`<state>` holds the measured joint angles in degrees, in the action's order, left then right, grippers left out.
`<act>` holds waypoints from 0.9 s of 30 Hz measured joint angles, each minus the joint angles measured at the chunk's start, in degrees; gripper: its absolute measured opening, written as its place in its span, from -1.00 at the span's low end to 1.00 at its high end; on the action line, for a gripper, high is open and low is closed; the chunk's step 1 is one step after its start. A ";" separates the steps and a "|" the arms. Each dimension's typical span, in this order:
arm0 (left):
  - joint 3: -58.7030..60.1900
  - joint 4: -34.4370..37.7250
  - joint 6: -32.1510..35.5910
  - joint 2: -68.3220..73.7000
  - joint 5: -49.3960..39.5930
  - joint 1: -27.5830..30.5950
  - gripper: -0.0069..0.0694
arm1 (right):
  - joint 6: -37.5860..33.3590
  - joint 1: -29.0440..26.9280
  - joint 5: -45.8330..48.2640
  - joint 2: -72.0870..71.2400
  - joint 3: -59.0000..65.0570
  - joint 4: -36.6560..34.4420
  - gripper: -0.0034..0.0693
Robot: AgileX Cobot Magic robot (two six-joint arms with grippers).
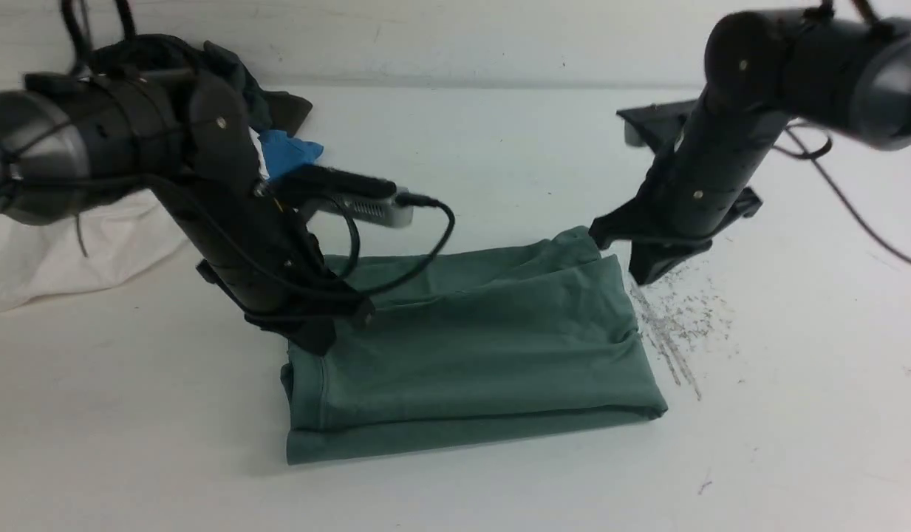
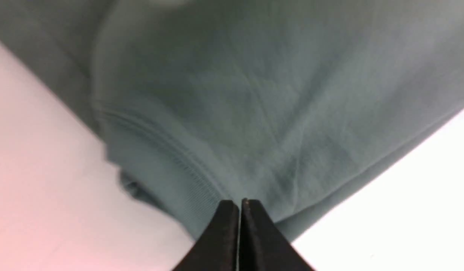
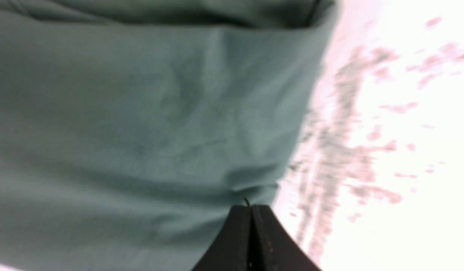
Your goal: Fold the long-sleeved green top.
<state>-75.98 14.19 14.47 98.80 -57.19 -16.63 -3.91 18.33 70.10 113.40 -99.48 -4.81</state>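
Observation:
The green long-sleeved top (image 1: 470,355) lies folded into a rough rectangle in the middle of the table, with a stitched seam edge at its left side. My left gripper (image 1: 316,346) is shut, its tips at the top's left edge. In the left wrist view the jaws (image 2: 239,203) are pressed together over the green cloth (image 2: 254,113), with no cloth seen between them. My right gripper (image 1: 642,277) is shut just beside the top's far right corner. In the right wrist view its tips (image 3: 250,206) sit at the edge of the cloth (image 3: 141,113).
A white cloth (image 1: 63,251) lies at the far left. A blue garment (image 1: 289,154) and a dark garment (image 1: 256,96) lie behind my left arm. Grey scuff marks (image 1: 677,325) mark the table right of the top.

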 joint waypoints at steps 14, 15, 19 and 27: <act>0.49 -0.17 -0.05 -23.25 -5.35 6.08 -0.83 | 4.50 0.00 1.68 -21.55 0.00 6.94 -0.95; 0.49 -0.17 -0.11 -24.49 -5.85 6.08 -0.83 | 4.84 0.00 1.83 -23.00 0.00 6.99 -0.95; 0.62 -0.17 -0.29 -30.64 -7.20 6.08 -0.83 | 6.20 0.00 2.13 -31.45 0.99 7.16 -0.95; 7.36 -0.10 -2.06 -38.43 -7.65 6.08 -0.83 | 6.41 0.00 2.46 -43.92 9.79 7.28 -0.95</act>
<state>-68.62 14.09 12.42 60.37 -64.84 -10.55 2.51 18.33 72.56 69.48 -89.70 2.47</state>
